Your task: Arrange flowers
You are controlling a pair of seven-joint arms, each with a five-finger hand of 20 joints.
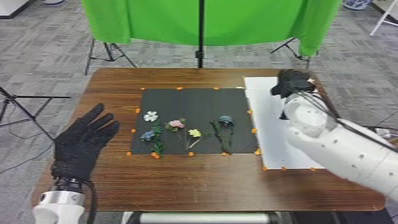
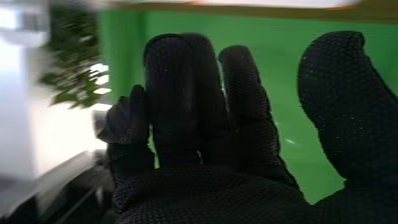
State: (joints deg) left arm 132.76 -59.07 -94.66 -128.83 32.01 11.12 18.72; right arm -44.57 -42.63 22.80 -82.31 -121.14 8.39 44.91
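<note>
Flowers [image 1: 176, 123] are lying on the black mat [image 1: 182, 104]; the right hand [image 1: 290, 84], above the white sheet [image 1: 272, 131], and left hand [image 1: 78, 145] are hovering, fingers [image 2: 247, 95] outstretched.

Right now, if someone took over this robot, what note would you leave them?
Left hand: open, over the table's left edge.
Right hand: open, by the white sheet's far end.
On the black mat: white flower, pink flower, yellow flower, blue flowers.
Done: these are laid out there.
Left: perhaps adjusting them; I can't tell whether it's finished.
</note>
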